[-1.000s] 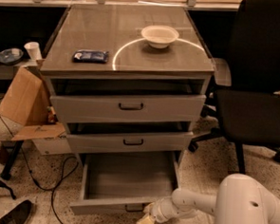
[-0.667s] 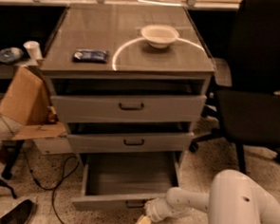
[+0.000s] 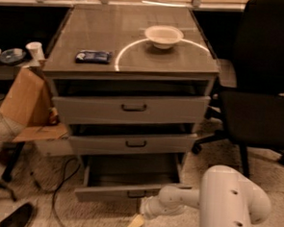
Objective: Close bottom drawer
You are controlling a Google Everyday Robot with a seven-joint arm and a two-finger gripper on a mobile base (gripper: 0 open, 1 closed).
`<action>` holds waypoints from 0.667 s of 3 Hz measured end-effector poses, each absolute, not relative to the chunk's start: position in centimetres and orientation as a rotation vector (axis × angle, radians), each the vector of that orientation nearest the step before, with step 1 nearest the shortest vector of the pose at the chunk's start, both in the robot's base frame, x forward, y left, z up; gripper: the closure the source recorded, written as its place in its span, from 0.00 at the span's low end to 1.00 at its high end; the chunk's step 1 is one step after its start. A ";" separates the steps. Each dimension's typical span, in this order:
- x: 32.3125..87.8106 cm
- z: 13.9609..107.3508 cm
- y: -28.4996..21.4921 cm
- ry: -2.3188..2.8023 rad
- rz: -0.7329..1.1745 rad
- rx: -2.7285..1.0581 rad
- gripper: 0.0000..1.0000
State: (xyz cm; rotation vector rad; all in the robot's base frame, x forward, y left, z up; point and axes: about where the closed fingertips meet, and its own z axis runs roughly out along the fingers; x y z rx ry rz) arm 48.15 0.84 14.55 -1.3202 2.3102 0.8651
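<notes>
The bottom drawer (image 3: 128,175) is the lowest of three grey drawers in the cabinet. It stands pulled out, its tray empty, with its low front (image 3: 103,193) and small dark handle (image 3: 136,194) facing me. My gripper (image 3: 140,220) hangs at the end of the white arm (image 3: 185,197), low in front of the drawer front, just right of and below the handle. Its pale tip is close to the floor. It holds nothing that I can see.
A white bowl (image 3: 163,36) and a dark flat packet (image 3: 93,56) lie on the cabinet top. A black office chair (image 3: 259,93) stands at the right. A cardboard box (image 3: 29,106), cables and a stand's feet crowd the left floor.
The drawer is pushed in a little further than before. My arm and gripper have moved left and in toward the drawer front.
</notes>
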 end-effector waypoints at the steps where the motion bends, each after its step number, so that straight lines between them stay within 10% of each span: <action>1: 48.1 14.5 0.8 2.310 0.865 -1.320 0.00; 2: 50.0 13.9 5.3 2.322 0.853 -1.318 0.00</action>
